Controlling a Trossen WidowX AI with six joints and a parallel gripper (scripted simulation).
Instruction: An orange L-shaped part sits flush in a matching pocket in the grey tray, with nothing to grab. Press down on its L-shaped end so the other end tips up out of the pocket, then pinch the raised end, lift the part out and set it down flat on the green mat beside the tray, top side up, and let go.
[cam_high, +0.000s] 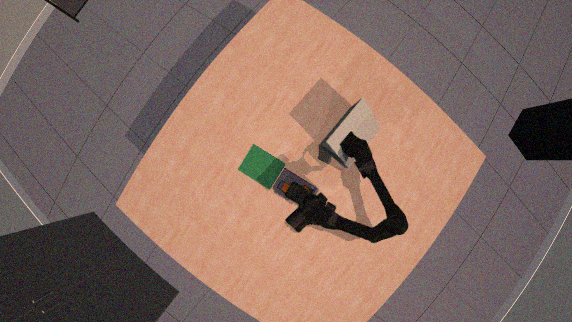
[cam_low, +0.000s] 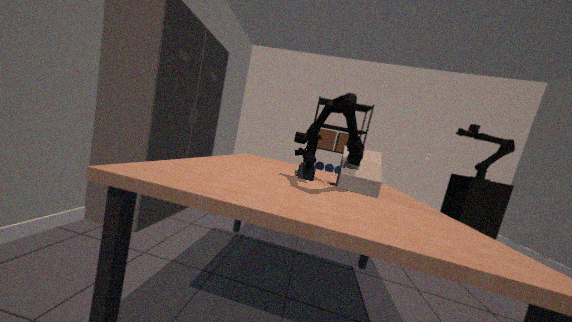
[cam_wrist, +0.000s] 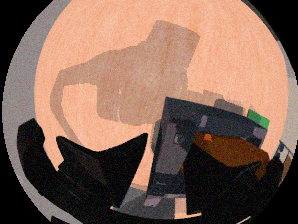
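One orange part (cam_wrist: 229, 151) under pincer (cam_wrist: 166, 163) finger.

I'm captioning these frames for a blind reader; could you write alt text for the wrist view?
Seen from the wrist, the half-open claw hangs low over a grey tray, its two dark fingers filling the bottom of the round picture. An orange part shows beside the right finger, a sliver of green mat past the tray, and the arm's shadow on the wooden table.

No readable text, labels, brands or numbers in any view. Grey tray (cam_high: 295, 182), orange part (cam_wrist: 233, 151), green mat (cam_high: 260, 165) and bench (cam_high: 210, 240) all show plain surfaces. Views too grainy for fine print.
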